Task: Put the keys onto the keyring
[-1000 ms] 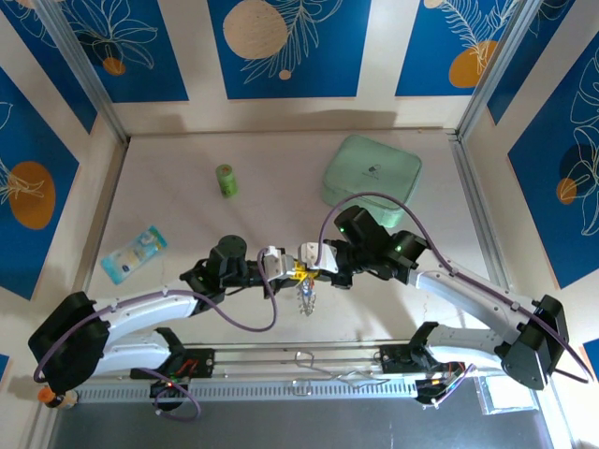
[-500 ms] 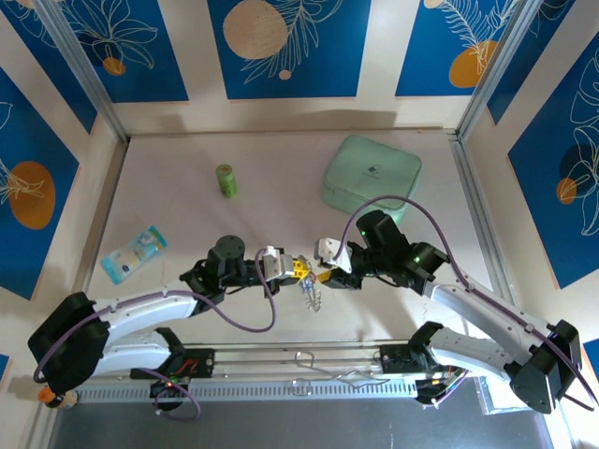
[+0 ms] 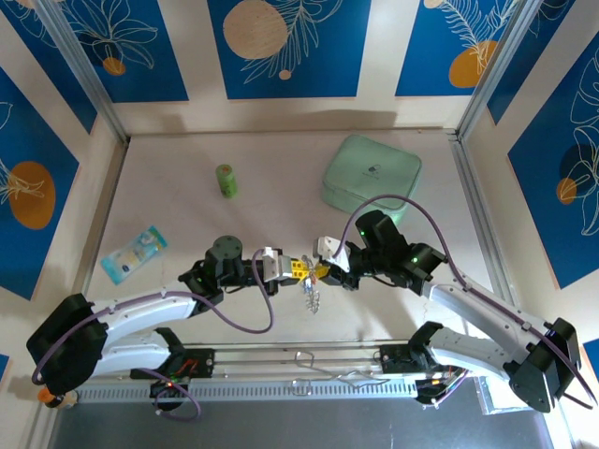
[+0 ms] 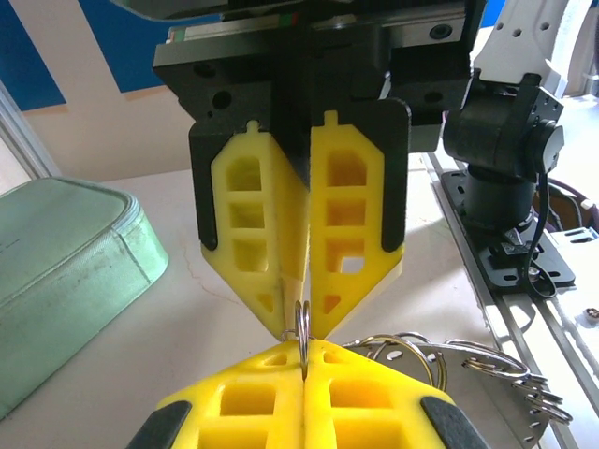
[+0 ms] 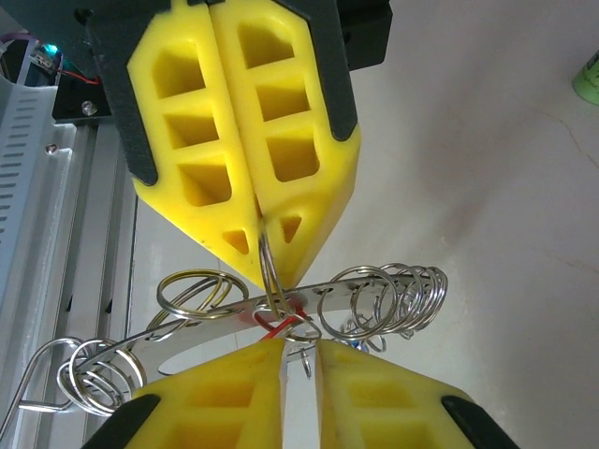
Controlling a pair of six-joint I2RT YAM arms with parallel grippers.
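The keyring (image 5: 374, 290), a flat metal band strung with many split rings, hangs between my two grippers above the table; in the top view it dangles as a silvery cluster (image 3: 309, 297). My left gripper (image 4: 304, 360) is shut on one small split ring (image 4: 301, 327) of it, also seen edge-on (image 5: 269, 271). My right gripper (image 5: 299, 360) faces it tip to tip with a narrow gap between its fingers and nothing clamped. A scrap of red (image 5: 271, 323) shows under the band. The keys themselves are hidden in the cluster. The two grippers (image 3: 296, 269) (image 3: 321, 272) almost touch.
A pale green pouch (image 3: 372, 173) lies at the back right, also (image 4: 65, 271). A small green cylinder (image 3: 226, 181) stands at the back left, and a blue-white packet (image 3: 134, 253) lies at the left. A metal rail (image 3: 309, 360) runs along the near edge.
My right gripper let go of the cluster, drew back slightly to the right, opened and then narrowed again. The left gripper stayed shut and barely moved.
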